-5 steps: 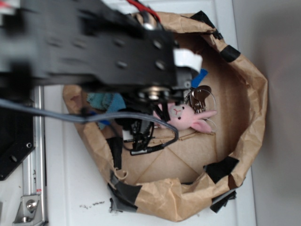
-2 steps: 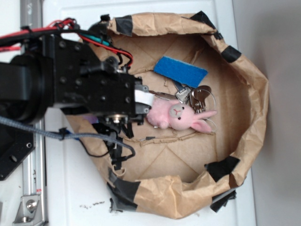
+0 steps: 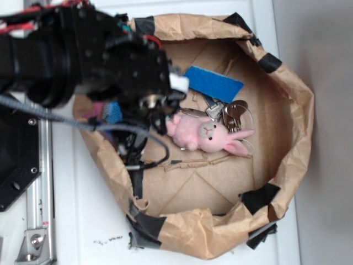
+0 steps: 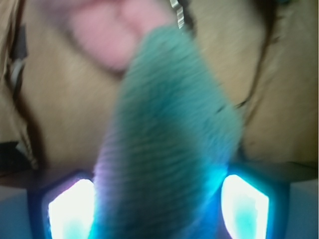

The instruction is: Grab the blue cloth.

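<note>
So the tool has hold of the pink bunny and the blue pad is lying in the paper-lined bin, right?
Not quite. The wrist view shows the tool open around the blue cloth, not the pink bunny, which lies loose on the floor of the paper-lined bin. The blue pad does lie in the bin.

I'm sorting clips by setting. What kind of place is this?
Probably a lab test bench: a white table, a taped brown paper bin holding a pink bunny, keys and a blue pad.
</note>
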Available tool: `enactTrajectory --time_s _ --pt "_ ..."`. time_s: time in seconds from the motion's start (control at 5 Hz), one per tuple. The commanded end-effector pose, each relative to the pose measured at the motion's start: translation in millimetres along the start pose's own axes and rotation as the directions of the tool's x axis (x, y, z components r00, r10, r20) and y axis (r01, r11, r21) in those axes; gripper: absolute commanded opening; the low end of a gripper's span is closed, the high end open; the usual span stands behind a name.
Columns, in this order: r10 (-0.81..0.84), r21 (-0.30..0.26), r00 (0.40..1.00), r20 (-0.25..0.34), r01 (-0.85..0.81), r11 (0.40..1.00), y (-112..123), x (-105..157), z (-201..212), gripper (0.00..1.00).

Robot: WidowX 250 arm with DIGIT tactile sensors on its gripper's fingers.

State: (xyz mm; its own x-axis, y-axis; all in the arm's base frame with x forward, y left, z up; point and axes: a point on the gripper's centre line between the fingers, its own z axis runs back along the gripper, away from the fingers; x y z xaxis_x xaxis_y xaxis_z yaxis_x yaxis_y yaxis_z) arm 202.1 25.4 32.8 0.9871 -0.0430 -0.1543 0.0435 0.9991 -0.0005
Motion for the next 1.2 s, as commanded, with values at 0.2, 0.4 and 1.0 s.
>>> enactTrajectory --time_s 0.2,0.4,1.0 --pt "0.040 0.009 0.998 0.055 -0.041 0.999 6.9 -0.2 9.6 0.00" --pt "0.054 0.012 0.996 0.074 -0.055 0.998 7.2 0.2 15.5 0.00" --pt "0.091 0.072 0.939 0.332 -0.121 0.990 -10.4 8.4 119.6 0.00"
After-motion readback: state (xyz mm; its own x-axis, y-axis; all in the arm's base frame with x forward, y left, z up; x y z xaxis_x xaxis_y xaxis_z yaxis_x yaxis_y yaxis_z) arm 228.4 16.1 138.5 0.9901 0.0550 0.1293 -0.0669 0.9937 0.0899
